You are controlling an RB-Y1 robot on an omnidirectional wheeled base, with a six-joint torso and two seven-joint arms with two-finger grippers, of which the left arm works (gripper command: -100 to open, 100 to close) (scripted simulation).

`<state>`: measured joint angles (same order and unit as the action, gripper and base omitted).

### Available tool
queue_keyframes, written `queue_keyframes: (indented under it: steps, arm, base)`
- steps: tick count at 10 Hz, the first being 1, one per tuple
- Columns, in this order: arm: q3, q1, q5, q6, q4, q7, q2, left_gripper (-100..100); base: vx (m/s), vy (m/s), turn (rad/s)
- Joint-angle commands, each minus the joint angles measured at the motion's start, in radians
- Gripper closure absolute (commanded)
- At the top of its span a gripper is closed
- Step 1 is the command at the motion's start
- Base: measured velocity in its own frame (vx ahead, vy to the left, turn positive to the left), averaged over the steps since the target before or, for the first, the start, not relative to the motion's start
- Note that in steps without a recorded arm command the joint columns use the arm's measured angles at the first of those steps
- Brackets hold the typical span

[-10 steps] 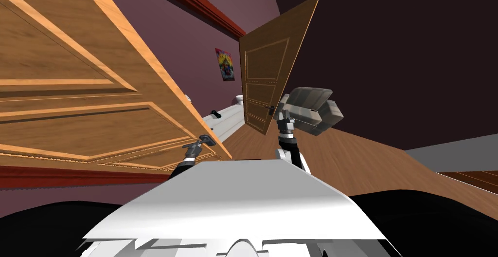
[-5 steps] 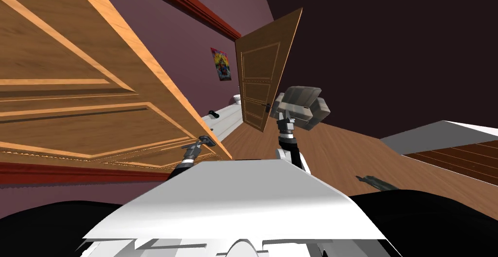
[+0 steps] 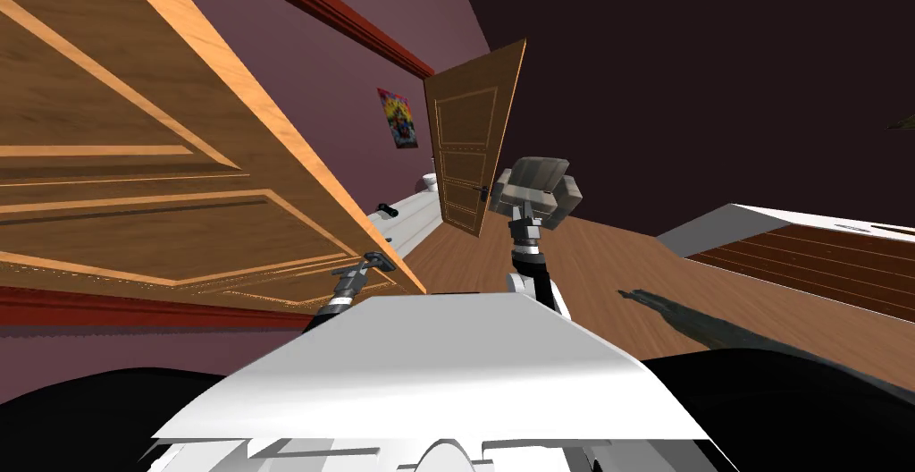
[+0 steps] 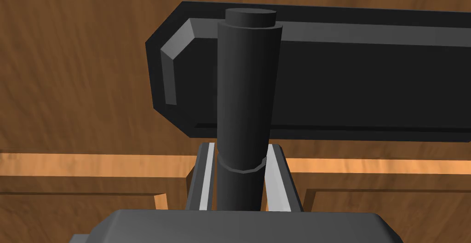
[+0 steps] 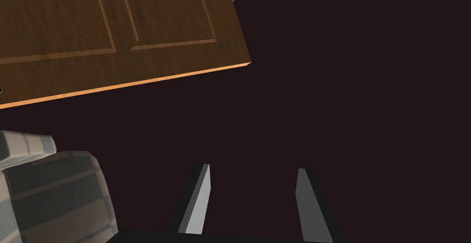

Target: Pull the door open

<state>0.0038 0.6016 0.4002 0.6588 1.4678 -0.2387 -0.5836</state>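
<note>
A large panelled wooden door leans across the left of the head view, its free edge toward me. Its dark lever handle sits near that edge. My left gripper is shut on the handle. In the left wrist view the dark lever rises between the two fingers, which press its sides. The dark backplate lies behind it on the wood. My right gripper is raised ahead of my chest. It stands open with nothing between its fingers.
A second wooden door stands ajar further on, with a grey armchair beside it. A poster hangs on the purple wall above a low white unit. At right lie a white-and-brown slab and a dark long object.
My view has swung right: the far door and armchair slid left in the picture, and the slab and the dark object came in. The left gripper keeps its hold on the handle.
</note>
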Motion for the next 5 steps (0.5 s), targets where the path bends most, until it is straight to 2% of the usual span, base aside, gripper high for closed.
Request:
queue_keyframes:
  steps: [1,5]
  arm:
    - [0.000,0.000,0.000,0.000,0.000,0.000,0.000,100]
    - [-0.022,0.024,0.000,0.051,-0.016,-0.024,-0.034,100]
  base:
    - [-0.091,0.000,-0.039]
    - [-0.188,0.038,-0.137]
